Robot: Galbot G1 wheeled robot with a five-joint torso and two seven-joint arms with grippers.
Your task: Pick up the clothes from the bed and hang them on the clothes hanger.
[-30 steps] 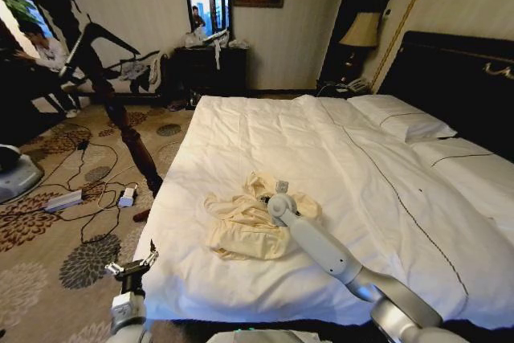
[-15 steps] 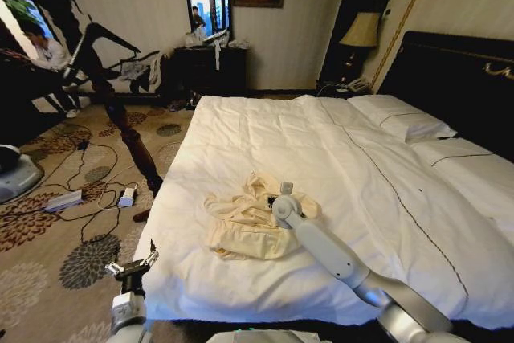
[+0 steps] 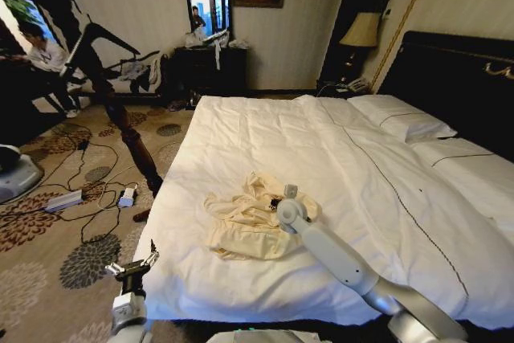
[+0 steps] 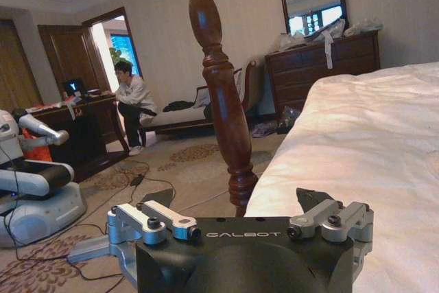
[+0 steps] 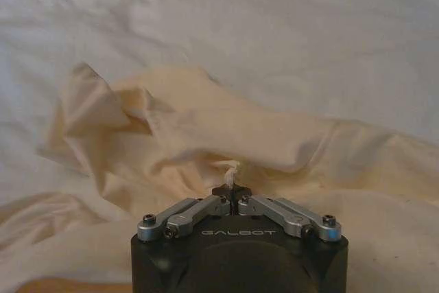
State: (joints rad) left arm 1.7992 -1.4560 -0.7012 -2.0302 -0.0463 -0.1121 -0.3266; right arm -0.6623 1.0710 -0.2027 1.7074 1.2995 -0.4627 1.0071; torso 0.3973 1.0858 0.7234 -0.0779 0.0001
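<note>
The clothes [image 3: 241, 221], a crumpled cream garment, lie on the near left part of the bed [image 3: 337, 158] with its white duvet. My right gripper [image 3: 281, 198] rests on the garment's right side. In the right wrist view the right gripper [image 5: 232, 191] is shut, with a small fold of the clothes [image 5: 206, 128] pinched between its tips. My left gripper [image 3: 132, 267] hangs open beside the bed's near left corner; the left wrist view shows this gripper [image 4: 236, 207] empty. The clothes hanger is at the upper left of the head view, by the wooden stand.
A dark turned-wood coat stand [image 3: 132, 146] leans beside the bed's left edge, close ahead of the left gripper [image 4: 221, 87]. Cables and a power strip [image 3: 64, 198] lie on the patterned carpet. A dresser [image 3: 210, 66] stands at the far wall, and a black headboard [image 3: 458, 78] on the right.
My right arm has shifted slightly to the right over the garment, and the cloth under its gripper has bunched a little. The left arm has not moved.
</note>
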